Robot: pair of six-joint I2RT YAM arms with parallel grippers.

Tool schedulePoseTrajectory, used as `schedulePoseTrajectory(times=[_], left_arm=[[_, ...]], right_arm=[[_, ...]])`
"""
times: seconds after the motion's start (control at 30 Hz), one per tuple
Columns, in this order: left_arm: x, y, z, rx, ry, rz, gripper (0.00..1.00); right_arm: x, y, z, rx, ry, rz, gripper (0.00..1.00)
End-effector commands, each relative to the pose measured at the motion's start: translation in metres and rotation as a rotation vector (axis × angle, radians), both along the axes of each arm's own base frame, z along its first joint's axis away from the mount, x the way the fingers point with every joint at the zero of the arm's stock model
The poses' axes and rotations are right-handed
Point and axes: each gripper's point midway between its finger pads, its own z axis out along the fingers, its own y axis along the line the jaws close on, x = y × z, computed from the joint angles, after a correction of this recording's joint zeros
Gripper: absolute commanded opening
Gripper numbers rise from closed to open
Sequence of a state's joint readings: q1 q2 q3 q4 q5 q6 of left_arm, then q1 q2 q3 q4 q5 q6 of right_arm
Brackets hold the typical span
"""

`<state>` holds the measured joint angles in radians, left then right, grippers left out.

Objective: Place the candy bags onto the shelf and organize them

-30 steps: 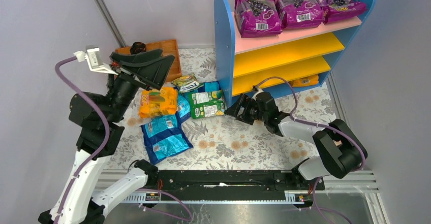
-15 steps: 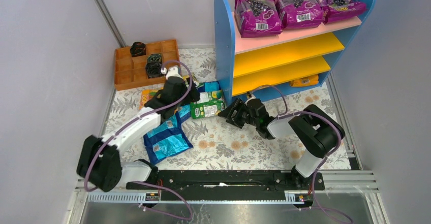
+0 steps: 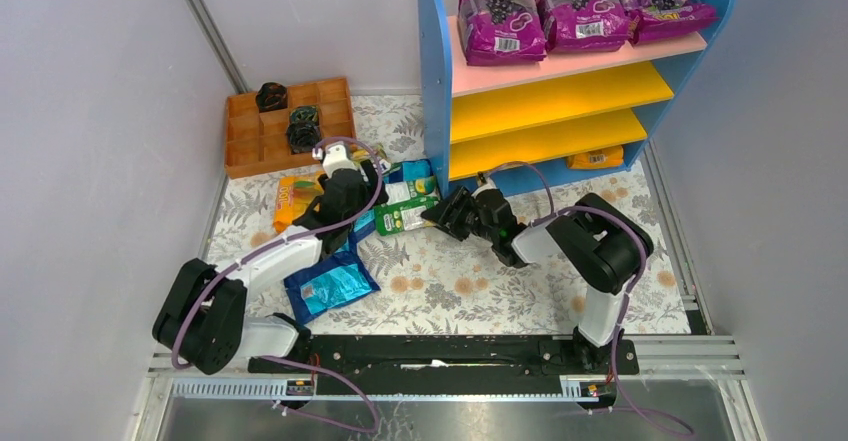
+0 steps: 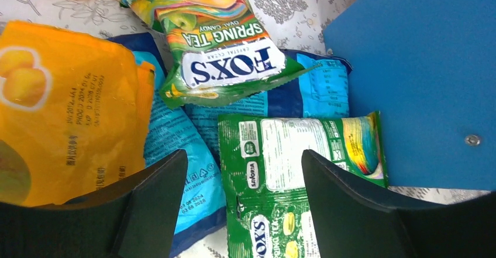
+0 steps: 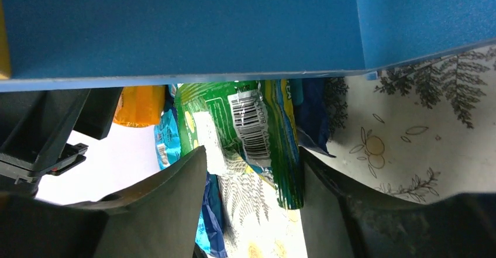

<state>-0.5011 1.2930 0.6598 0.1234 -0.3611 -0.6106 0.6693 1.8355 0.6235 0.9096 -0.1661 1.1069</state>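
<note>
Candy bags lie in a pile on the floral mat left of the shelf (image 3: 437, 81): an orange one (image 3: 292, 197), green ones (image 3: 405, 217) and blue ones (image 3: 330, 287). My left gripper (image 3: 375, 193) hovers over the pile, jaws open, with a green bag (image 4: 292, 147) and a blue bag (image 4: 175, 147) beneath them and nothing gripped. A face-up green-yellow bag (image 4: 222, 53) and the orange bag (image 4: 58, 112) lie beyond. My right gripper (image 3: 440, 213) is low at the shelf's left foot. Its jaws stand open astride the green bag's edge (image 5: 257, 123), with a gap on the left.
Three purple grape bags (image 3: 585, 6) lie on the pink top board. An orange bag (image 3: 596, 158) sits under the lowest yellow board. An orange compartmented tray (image 3: 250, 146) holding dark items stands at the back left. The shelf's blue side panel (image 5: 234, 24) is just above my right gripper.
My left arm has swung down from a raised pose onto the pile. The right gripper has slid left to the green bag. Both pairs of jaws have narrowed.
</note>
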Motion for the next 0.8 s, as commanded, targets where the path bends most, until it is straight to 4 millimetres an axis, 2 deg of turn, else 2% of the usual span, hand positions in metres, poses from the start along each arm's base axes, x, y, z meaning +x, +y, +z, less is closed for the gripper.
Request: schedulePoseTrajectory(times=[0.0, 0.17, 0.33, 0.47, 0.77], left_arm=[[0.015, 0.011, 0.014, 0.012, -0.123, 0.064, 0.76], [0.021, 0.015, 0.005, 0.030, -0.120, 0.102, 0.76], [0.024, 0.017, -0.005, 0.051, -0.120, 0.104, 0.76], [0.026, 0.016, -0.014, 0.070, -0.120, 0.096, 0.76], [0.045, 0.023, -0.040, 0.155, -0.055, 0.173, 0.76]], right_arm=[[0.026, 0.009, 0.024, 0.057, -0.060, -0.053, 0.60], [0.022, 0.007, 0.027, 0.031, -0.075, -0.045, 0.26], [-0.001, -0.011, 0.028, 0.013, -0.076, -0.044, 0.07], [-0.023, -0.032, 0.023, -0.078, -0.066, -0.023, 0.03], [-0.064, -0.096, 0.024, -0.344, -0.110, -0.021, 0.03]])
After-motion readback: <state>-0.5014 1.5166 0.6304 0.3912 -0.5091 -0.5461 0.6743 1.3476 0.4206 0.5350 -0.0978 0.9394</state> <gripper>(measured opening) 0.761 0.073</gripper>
